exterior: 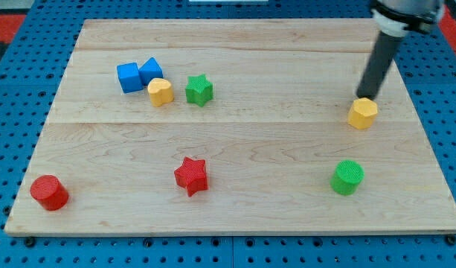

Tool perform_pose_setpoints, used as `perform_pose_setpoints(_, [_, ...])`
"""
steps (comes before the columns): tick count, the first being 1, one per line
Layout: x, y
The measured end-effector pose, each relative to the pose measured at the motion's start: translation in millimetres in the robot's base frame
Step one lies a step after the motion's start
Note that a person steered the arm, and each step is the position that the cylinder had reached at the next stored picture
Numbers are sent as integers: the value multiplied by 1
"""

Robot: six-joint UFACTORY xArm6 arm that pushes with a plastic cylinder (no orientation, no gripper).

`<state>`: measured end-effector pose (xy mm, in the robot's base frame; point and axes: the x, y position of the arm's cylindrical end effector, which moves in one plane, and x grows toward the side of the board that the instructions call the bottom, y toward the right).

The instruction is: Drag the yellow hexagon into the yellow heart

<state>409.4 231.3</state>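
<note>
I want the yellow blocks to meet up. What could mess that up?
My tip sits just above the yellow hexagon, on its top-right side, so pushing off-centre might let it slip sideways. The yellow heart is far off to the left, squeezed between the blue blocks and the green star, so those might get knocked.

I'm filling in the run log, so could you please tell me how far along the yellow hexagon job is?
Little looks done: the yellow hexagon sits at the view's right, far from the yellow heart beside the blue blocks and green star. In hand: my tip rests at the hexagon's upper edge. Left: the whole push leftwards across the board to the heart.
</note>
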Motion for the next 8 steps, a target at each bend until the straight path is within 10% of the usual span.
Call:
perform_pose_setpoints(2, [44, -106])
perform_pose_setpoints(3, [50, 4])
perform_pose_setpoints(6, [53, -209])
perform_pose_setpoints(8, [99, -154])
